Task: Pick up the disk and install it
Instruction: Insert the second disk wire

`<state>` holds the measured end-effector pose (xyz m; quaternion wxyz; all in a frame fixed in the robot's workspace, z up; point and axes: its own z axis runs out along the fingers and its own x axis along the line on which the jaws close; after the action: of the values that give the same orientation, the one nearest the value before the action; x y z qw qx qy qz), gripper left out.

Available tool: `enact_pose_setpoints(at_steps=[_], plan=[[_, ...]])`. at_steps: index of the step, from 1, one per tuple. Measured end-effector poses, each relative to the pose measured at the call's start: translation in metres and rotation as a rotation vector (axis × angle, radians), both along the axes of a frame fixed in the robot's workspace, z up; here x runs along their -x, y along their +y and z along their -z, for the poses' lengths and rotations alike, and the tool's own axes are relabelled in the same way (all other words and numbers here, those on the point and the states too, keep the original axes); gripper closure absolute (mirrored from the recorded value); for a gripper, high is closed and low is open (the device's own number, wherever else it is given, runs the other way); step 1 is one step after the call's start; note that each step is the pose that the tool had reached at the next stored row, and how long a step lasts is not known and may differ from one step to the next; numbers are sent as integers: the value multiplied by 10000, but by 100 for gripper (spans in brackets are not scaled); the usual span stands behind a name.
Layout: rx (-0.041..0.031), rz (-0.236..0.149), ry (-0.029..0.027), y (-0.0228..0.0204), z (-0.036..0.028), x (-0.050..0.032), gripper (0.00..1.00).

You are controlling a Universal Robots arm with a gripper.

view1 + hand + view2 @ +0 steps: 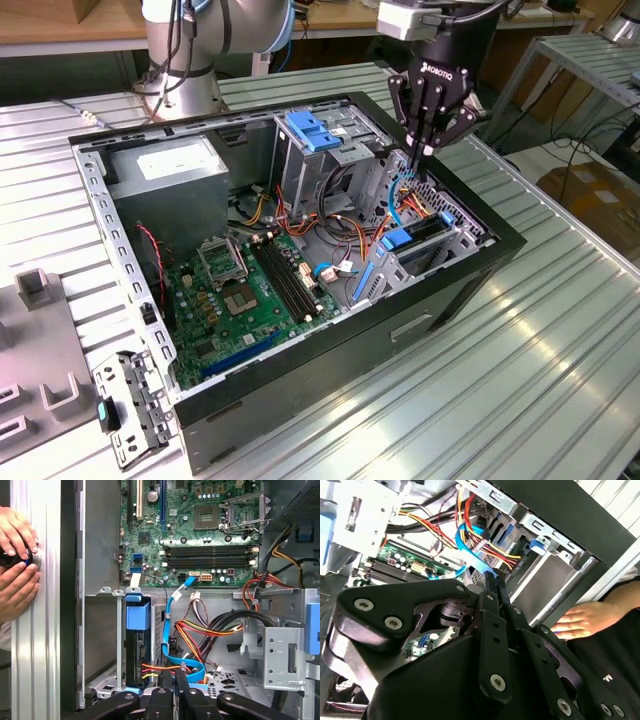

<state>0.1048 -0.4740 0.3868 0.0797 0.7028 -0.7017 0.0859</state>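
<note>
Ribbed aluminium table (560,360) carries an open computer case (300,400), seen in the exterior view. To that view's left a loose metal bracket (130,415) lies on the table. Inside the case come a grey power supply (175,170), the green motherboard (250,290) and a bundle of coloured cables (340,235). Toward the right, the disk (412,236) appears to stand on edge in the drive cage (450,250), its blue rail uppermost, so installation looks done or nearly so; whether it is fully seated I cannot tell. Just above the cage hangs the gripper (424,152), fingers (492,587) pressed together and holding a blue cable. In the first wrist view a person's hands (17,555) rest on the table beside the case.
</note>
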Motion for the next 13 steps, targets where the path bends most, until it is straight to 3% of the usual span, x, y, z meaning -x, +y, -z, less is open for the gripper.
enact_pose_setpoints(at_steps=[1, 7, 13], plan=[[108, 0, 0, 0, 13, 0, 83], [399, 0, 0, -1, 27, 0, 83], [424, 11, -1, -1, 27, 0, 83]])
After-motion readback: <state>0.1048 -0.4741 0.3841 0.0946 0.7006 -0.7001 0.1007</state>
